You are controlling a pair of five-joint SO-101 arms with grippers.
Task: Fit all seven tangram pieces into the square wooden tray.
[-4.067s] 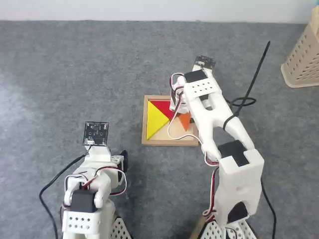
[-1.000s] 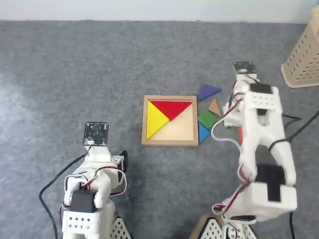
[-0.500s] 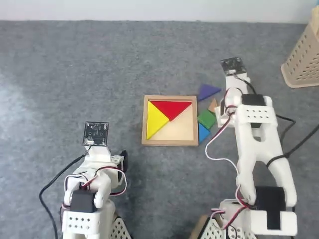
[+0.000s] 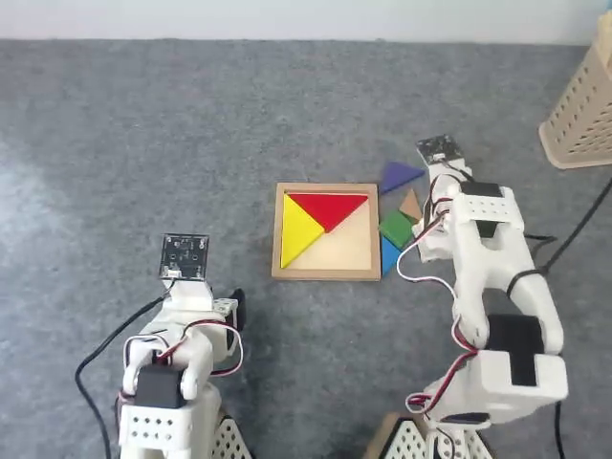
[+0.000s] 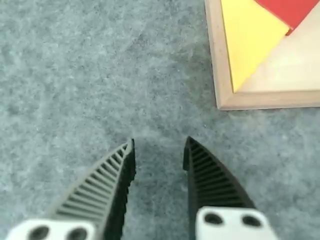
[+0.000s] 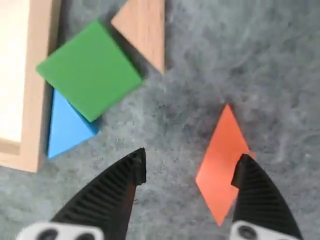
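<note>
Right hand (image 6: 191, 159) spread wide, hovering right of the tray (image 4: 325, 274) after swinging off it, orange piece (image 6: 220, 160) now lying outside, undoing progress.

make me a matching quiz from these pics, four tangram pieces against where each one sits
1 yellow triangle
2 green square
3 orange piece
4 purple triangle

A on the carpet at the right gripper
B in the tray beside the red triangle
C on carpet, apart, past the tan triangle
D against the blue triangle, outside the tray

Pairs: 1-B, 2-D, 3-A, 4-C
</note>
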